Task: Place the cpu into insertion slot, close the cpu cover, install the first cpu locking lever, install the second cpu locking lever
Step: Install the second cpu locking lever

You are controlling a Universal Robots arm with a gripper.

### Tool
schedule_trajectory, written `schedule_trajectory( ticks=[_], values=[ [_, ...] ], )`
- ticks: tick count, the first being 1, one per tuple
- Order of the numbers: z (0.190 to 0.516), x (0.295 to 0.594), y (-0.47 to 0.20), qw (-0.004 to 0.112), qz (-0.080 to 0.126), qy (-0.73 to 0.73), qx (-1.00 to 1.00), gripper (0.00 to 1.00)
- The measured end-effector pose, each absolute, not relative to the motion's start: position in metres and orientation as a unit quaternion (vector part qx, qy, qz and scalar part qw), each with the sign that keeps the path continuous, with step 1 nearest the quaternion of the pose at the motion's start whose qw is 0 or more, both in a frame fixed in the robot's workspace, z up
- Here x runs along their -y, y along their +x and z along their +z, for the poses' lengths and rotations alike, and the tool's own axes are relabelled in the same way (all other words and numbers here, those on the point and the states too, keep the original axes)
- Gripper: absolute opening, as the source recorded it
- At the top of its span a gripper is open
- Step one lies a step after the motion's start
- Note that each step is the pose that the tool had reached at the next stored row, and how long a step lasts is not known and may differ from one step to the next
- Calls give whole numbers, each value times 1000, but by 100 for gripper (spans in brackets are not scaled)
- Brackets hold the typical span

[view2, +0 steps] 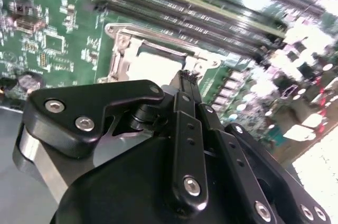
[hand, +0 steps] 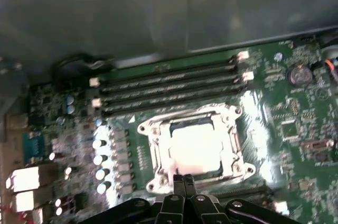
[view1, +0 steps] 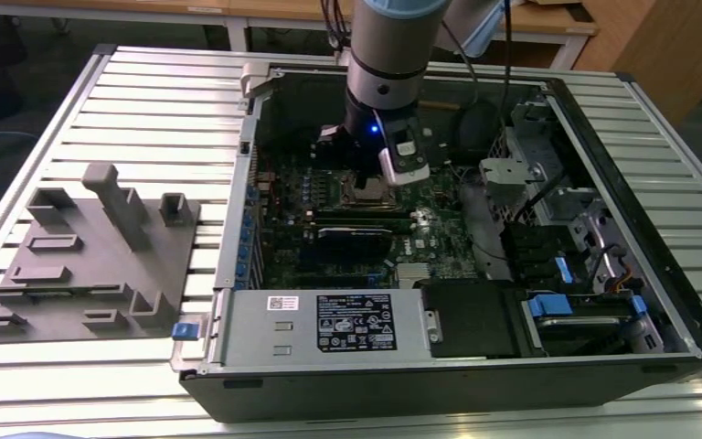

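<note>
Black linkage arms of the gripper [view2: 186, 76] crowd the front of the second wrist view, its two fingers drawn together into a narrow point with nothing visibly between them — they look shut and empty, hanging just over the near edge of the socket. In the first wrist view the same tips [hand: 183, 179] sit at the rim of the cpu cover [hand: 153, 152], the silvery frame lying flat on the motherboard [hand: 296, 123], and the cpu [hand: 193, 147] shows through its square opening as a pale, glaring patch, seemingly already seated. From the exterior view the arm reaches straight down into the open computer case [view1: 643, 119], the gripper [view1: 373, 187] low over the socket, while a grey fixture tray [view1: 89, 265] sits apart on the slatted table [view1: 143, 91] toward the exterior view's left. My guess is that the work now is on a locking lever beside the frame; doing it well would mean pressing with the closed tips squarely on the lever, not the frame, and keeping clear of the memory slots [hand: 169, 84] just beyond. The levers themselves I cannot pick out — glare washes the socket, and the gripper body hides its near side.
</note>
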State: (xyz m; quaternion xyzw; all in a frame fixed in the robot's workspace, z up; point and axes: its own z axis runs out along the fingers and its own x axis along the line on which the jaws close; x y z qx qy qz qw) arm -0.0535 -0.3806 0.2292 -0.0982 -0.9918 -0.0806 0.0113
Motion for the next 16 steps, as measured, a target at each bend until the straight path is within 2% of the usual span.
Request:
schedule_trajectory(
  ticks=[7,16],
  values=[
    [226,364,-42,11,-80,-98,992,11],
    [226,362,-34,11,-80,-98,992,11]
  ],
)
